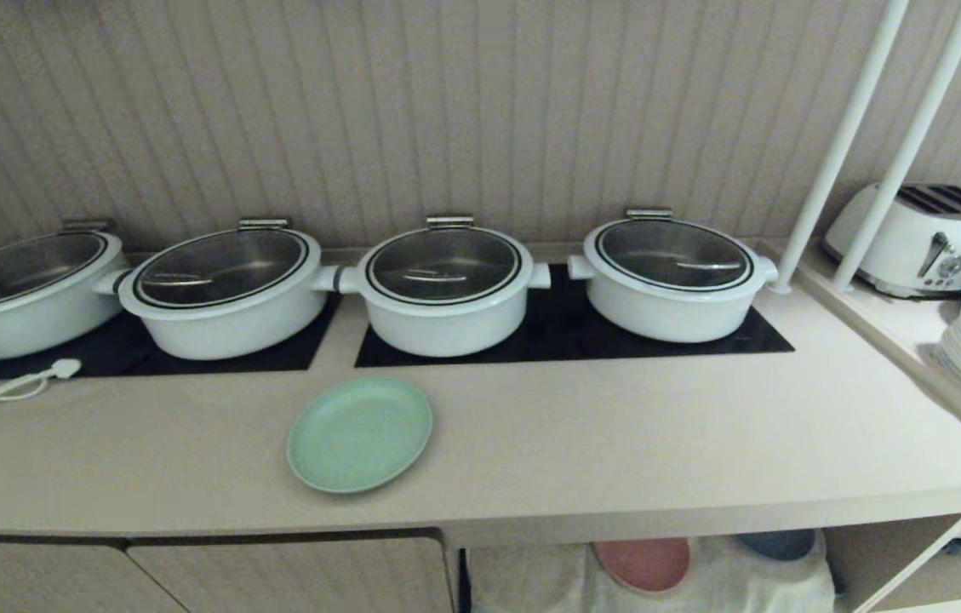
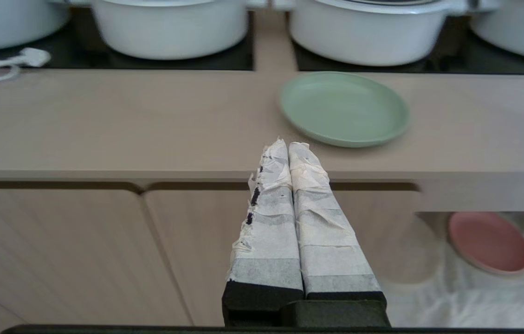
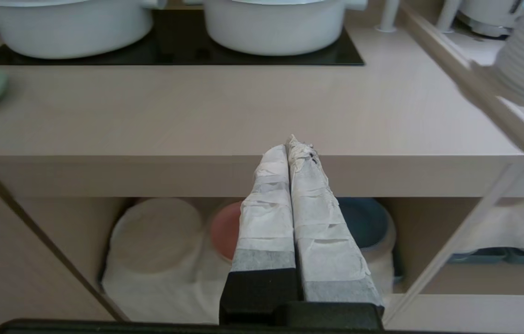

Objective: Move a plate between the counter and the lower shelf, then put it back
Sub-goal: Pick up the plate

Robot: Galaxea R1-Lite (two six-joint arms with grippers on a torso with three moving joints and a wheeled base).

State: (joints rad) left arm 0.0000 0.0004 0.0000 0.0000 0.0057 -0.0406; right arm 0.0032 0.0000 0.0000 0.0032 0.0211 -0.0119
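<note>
On the counter (image 1: 616, 426) lies the plate (image 1: 359, 434), apart from both closed, empty fingers (image 2: 306, 162) (image 3: 273, 162).

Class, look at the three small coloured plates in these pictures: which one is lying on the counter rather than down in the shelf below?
The mint-green plate, in front of the pots on the counter. The pink plate and dark blue plate sit on the lower shelf's cloth.
</note>
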